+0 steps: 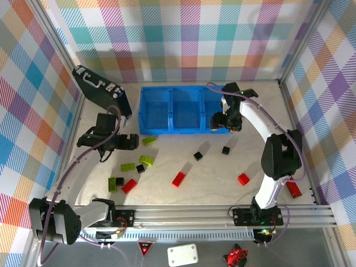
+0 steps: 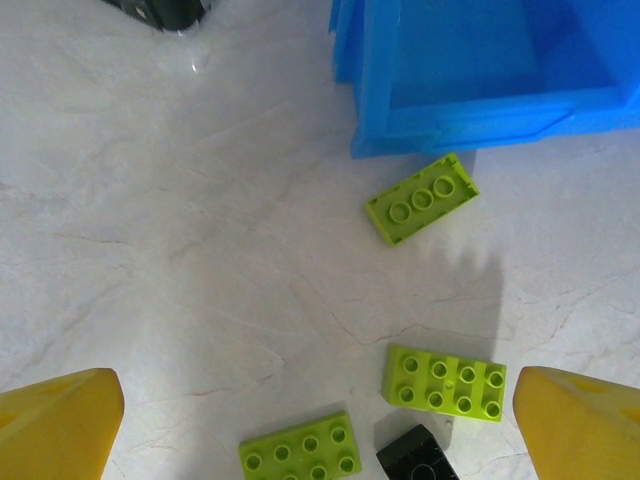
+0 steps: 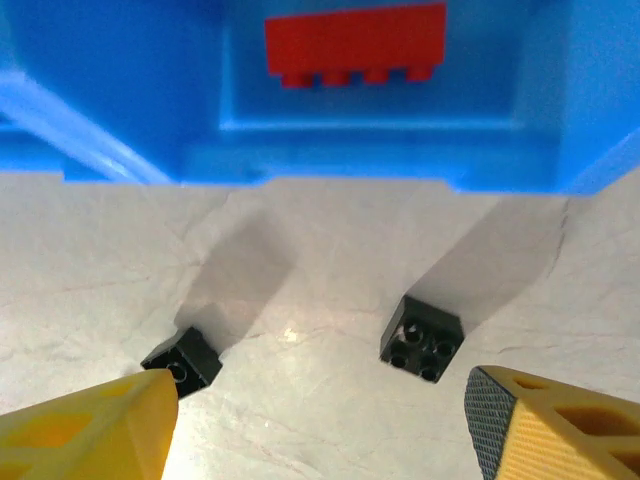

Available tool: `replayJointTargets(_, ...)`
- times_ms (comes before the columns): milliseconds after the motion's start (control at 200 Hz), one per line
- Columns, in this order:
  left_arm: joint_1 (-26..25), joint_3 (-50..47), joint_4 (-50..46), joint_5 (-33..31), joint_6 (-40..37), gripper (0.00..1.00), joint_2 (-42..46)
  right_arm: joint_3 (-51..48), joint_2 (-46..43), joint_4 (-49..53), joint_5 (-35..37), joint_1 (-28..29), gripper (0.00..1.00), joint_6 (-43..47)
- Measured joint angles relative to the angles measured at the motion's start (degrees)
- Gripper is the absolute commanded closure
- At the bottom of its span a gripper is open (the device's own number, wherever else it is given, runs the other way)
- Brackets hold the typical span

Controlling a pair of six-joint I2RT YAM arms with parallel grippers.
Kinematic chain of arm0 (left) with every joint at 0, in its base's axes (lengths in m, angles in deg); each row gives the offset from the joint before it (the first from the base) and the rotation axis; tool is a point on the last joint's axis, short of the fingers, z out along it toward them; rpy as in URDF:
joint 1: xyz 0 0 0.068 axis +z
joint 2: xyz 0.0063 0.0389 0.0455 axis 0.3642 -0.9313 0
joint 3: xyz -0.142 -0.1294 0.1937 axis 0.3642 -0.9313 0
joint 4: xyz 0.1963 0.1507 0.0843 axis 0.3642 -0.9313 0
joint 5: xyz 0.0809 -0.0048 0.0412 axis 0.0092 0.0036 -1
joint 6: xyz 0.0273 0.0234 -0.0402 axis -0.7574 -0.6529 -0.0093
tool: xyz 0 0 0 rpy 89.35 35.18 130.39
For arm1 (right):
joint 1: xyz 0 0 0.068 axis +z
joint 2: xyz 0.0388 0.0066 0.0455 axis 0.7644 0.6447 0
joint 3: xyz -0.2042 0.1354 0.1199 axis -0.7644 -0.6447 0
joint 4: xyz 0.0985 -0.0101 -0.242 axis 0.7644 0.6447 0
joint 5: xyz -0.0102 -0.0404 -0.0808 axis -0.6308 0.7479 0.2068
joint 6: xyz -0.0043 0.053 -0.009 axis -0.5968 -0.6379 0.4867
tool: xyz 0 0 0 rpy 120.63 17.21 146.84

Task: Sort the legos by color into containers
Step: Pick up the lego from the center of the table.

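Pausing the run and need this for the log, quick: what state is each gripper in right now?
Left gripper: jaws open, holding nothing.
Right gripper: jaws open, holding nothing.

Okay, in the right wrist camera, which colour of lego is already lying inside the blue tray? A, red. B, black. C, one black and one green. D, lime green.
A: a single red lego lies on the floor of the blue tray, just behind its front wall.
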Motion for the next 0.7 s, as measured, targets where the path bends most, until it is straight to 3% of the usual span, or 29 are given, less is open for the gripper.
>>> replayJointTargets(315, -5.99, 4.79, -6.08, -0.63, 1.29, 0.01, -11.04, -12.70, -8.00, -4.52, -2.27, 1.36, 0.23, -2.34)
replayJointTargets(700, -11.04, 7.80, -11.45, 1.01, 5.35, 0.01, -19.06, -18.93, -10.29, -7.89, -3.02, 1.36, 0.23, -2.34)
